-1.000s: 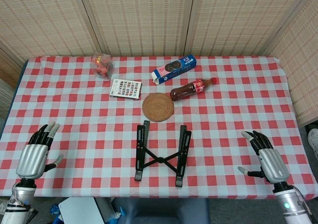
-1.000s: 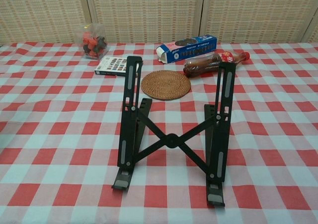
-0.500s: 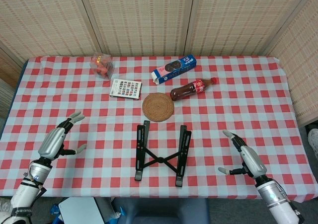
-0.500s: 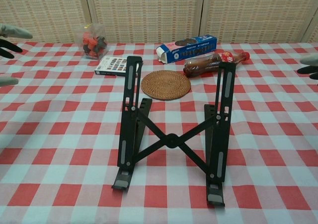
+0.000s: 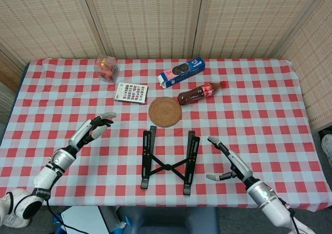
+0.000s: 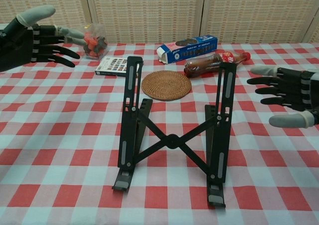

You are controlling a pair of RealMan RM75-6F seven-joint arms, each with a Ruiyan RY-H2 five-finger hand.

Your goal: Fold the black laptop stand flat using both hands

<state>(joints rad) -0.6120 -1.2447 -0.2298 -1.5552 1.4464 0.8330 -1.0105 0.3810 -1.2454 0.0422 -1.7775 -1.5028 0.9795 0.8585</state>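
Observation:
The black laptop stand (image 5: 169, 161) (image 6: 174, 133) stands unfolded on the checked table, its two side rails raised and joined by a crossed brace. My left hand (image 5: 93, 129) (image 6: 31, 36) hovers open to the stand's left, fingers spread and pointing toward it. My right hand (image 5: 226, 159) (image 6: 289, 96) hovers open on the stand's right, fingers stretched toward the right rail. Neither hand touches the stand.
Behind the stand lie a round woven coaster (image 5: 165, 112), a cola bottle (image 5: 200, 93) on its side, a blue biscuit box (image 5: 181, 71), a flat card pack (image 5: 131, 93) and a clear jar of small items (image 5: 106, 69). The table's front edge (image 5: 171, 207) is close below the stand.
Both hands have moved inward from the table's outer edges toward the stand, and now show clearly in the chest view. The stand has not moved.

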